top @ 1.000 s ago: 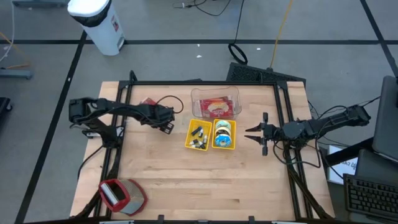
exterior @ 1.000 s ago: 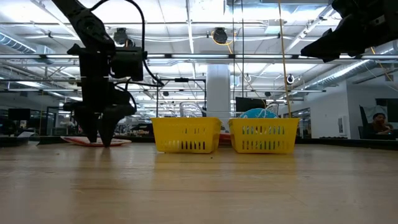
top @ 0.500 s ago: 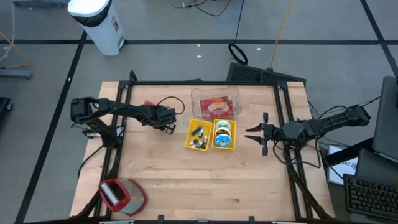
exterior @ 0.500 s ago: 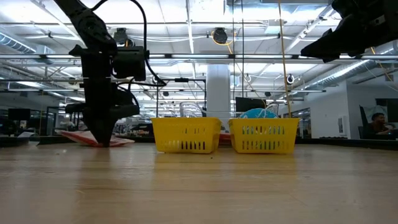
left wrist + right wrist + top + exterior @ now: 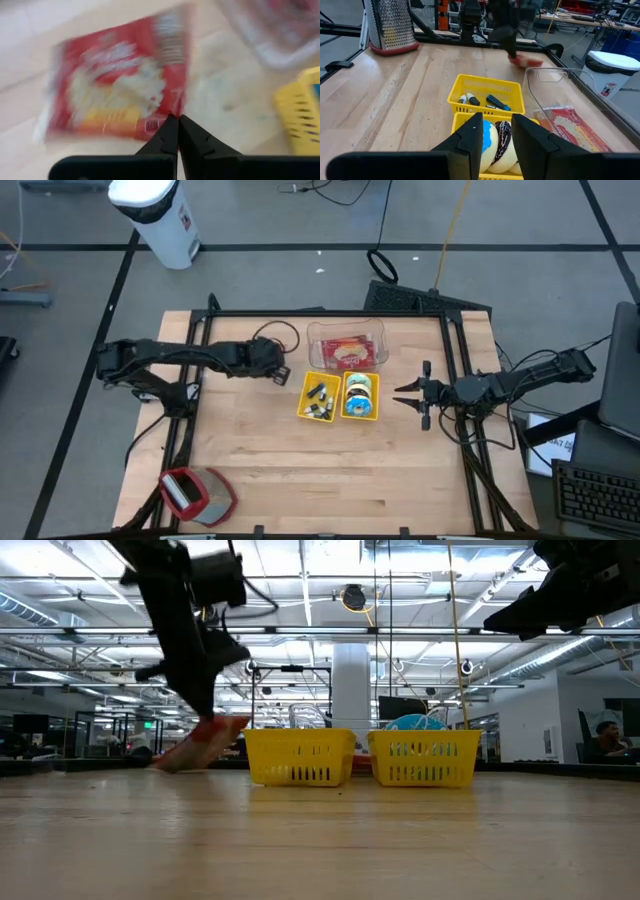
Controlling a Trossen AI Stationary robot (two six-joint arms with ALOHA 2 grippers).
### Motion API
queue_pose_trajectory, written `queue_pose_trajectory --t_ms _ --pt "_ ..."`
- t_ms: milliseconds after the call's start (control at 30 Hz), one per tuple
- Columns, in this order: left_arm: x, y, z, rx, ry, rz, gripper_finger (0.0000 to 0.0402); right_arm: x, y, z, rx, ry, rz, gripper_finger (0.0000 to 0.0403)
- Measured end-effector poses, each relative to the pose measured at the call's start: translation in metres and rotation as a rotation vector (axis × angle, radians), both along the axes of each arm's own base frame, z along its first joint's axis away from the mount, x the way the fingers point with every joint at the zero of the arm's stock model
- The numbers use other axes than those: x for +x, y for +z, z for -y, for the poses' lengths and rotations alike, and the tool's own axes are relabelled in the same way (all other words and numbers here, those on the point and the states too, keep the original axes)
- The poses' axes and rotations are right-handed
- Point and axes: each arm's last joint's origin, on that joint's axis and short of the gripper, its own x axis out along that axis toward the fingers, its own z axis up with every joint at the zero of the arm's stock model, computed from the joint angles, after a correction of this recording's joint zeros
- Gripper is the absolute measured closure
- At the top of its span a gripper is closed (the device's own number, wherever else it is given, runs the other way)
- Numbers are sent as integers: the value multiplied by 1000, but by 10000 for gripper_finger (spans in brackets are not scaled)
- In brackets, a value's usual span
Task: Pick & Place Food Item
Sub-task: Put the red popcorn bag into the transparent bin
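Note:
A red snack packet (image 5: 120, 95) with a popcorn picture hangs tilted below my left gripper (image 5: 178, 120), which is shut on it. In the low view the packet (image 5: 200, 745) slants down to the left, its lower end close to the table. In the high view my left gripper (image 5: 274, 370) sits left of the clear tub (image 5: 347, 348), and the arm hides the packet. My right gripper (image 5: 412, 393) waits open at the table's right side, right of the yellow baskets. My left gripper pinches the packet's edge (image 5: 167, 112) between its two fingertips, near one corner. The fingers come slanting down from the table's left side. The packet hangs tilted below them; whether its low end (image 5: 165, 762) touches the table I cannot tell.
Two yellow baskets stand mid-table: one (image 5: 320, 397) with small dark items, one (image 5: 361, 395) with doughnut-like pieces. The clear tub behind them holds another red packet (image 5: 575, 131). A metal grater (image 5: 195, 493) lies at the near left corner.
My left gripper has shut on the packet, then begun to rise. The packet, which lay flat on the table, now has its gripped end raised and slants down from the fingers.

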Motion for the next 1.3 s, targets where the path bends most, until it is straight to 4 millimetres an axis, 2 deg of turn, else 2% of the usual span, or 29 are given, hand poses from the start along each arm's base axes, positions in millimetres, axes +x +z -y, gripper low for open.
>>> queue_pose_trajectory --t_ms 167,367,667,867,1133,1300 --pt "5 43 6 106 -5 180 400 0 0 0 0 0 0 312" --pt "15 82 14 214 -29 366 401 0 0 0 0 0 -1 312" --pt "35 129 27 372 -64 585 401 0 0 0 0 0 -1 312" --pt "52 133 36 427 -74 700 401 0 0 0 -2 0 -1 312" --pt "88 108 42 424 -88 758 401 0 0 0 -3 0 -1 312" --pt "104 90 40 410 -65 763 401 0 0 0 -4 0 -1 312"
